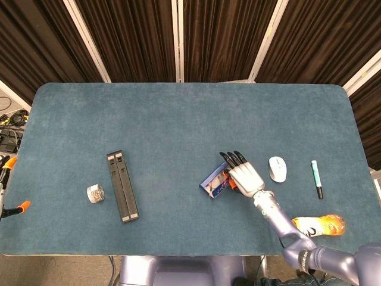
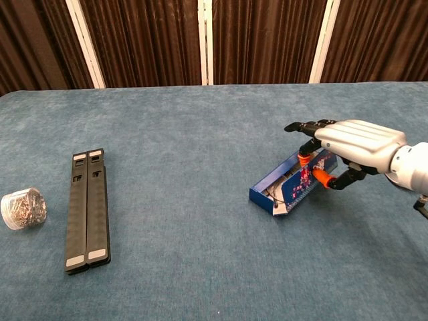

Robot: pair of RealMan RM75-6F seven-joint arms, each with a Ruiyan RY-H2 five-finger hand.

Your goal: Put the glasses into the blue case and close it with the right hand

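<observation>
While the glasses (image 1: pixel 219 183) already lie inside the blue case (image 1: pixel 213 181) in the head view, that case sits on the table (image 1: pixel 178 119) left of the white mouse (image 1: pixel 277 168), its long axis slanting from near-left to far-right, and the right hand (image 1: pixel 244 175) rests against its right end, grip unclear from above. In the chest view the right hand (image 2: pixel 351 144) pinches the case's far end, thumb below and other fingers spread above; the lid looks half raised, so closing remains, I judge.
</observation>
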